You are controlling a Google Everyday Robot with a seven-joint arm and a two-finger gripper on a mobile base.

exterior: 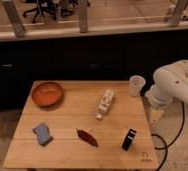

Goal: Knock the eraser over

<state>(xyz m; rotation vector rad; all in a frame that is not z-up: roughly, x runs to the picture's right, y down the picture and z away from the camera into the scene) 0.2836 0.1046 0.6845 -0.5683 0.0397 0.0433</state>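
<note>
Noting the eraser (129,139) standing on end near the front right corner of the table (69,120), long axis near upright, inward of and nearer the camera than the gripper (156,115), hung open-jawed and empty just off the table's right edge.

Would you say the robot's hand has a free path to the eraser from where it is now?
Probably yes: the hand hangs empty by the right edge of the table, and the eraser stands near that edge with nothing between them.
</note>
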